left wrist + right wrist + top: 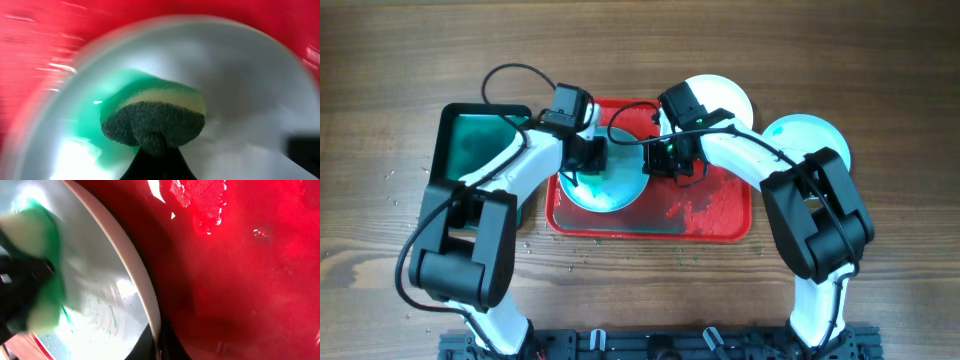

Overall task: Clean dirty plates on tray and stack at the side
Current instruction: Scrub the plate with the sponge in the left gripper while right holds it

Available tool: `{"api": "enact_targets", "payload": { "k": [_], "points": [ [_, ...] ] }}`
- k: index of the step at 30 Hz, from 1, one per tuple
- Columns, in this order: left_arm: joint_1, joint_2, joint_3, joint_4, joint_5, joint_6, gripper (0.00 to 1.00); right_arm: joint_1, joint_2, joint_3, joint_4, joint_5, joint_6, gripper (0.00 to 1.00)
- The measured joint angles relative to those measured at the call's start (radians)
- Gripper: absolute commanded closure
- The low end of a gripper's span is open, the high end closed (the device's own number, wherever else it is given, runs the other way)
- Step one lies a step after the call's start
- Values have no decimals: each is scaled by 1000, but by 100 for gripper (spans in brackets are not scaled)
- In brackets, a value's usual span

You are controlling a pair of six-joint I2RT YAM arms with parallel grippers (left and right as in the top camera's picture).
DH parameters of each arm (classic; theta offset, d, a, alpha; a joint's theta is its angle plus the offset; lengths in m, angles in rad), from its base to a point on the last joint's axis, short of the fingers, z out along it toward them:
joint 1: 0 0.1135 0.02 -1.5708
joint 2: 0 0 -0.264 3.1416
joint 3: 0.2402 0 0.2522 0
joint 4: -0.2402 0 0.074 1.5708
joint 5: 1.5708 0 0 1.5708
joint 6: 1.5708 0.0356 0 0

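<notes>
Two arms work on one smeared plate on a red tray, set on a brown wood-grain table [380, 60].

Small pale specks lie on the bare wood at the left. Beside them is a dark green rectangular tray with a black rim [470, 145]. The left gripper [155, 150] has its jaws clamped on a green-and-yellow scouring sponge [155, 117], which presses on the teal-green smear of a round white plate [610, 192]. This plate lies in the left half of the large red plastic tray [710, 218], whose floor is wet and flecked with foam. The right gripper [159, 347] has its jaws closed on that plate's right rim. A second white plate [725, 98] sits at the tray's far right corner. A third, pale teal plate [810, 135] rests on the table to the right, partly under the right arm.
</notes>
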Motion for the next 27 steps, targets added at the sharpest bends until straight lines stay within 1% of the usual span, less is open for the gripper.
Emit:
{"api": "enact_targets", "payload": {
  "k": [3, 4, 6, 8, 9, 11, 12, 16, 19, 21, 23, 27],
  "points": [
    [-57, 0, -3, -6, 76, 47, 96, 0, 0, 0, 0, 0, -3, 96],
    [-73, 0, -3, -5, 72, 53, 96, 0, 0, 0, 0, 0, -3, 96],
    [-107, 0, -3, -3, 14, 59, 96, 0, 0, 0, -1, 0, -3, 96],
    [-117, 0, -3, 0, -37, 32, 96, 0, 2, 0, 5, -3, -3, 96],
    [-123, -2, -3, -2, -81, -25, 96, 0, 4, 0, 9, -6, -3, 96],
    [-121, -5, 0, -16, -213, -98, 96, 0, 4, 0, 9, -8, -3, 96],
    [-102, -6, 4, -54, -327, -191, 96, 0, 4, 0, 9, -9, -3, 96],
    [-67, -6, 7, -140, -457, -362, 96, 0, 5, 0, 14, -15, -3, 96],
    [-80, -6, 6, -169, -485, -415, 96, 6, 7, 0, 16, -19, -3, 96],
    [-91, -6, 6, -169, -464, -386, 96, 6, 7, 0, 13, -20, -3, 96],
    [-97, -10, 6, -169, -394, -292, 96, 3, 7, 0, 10, -21, -6, 96],
    [-160, -21, 10, -204, -128, -41, 96, 1, 7, 0, 5, -23, -11, 96]
  ]
}}
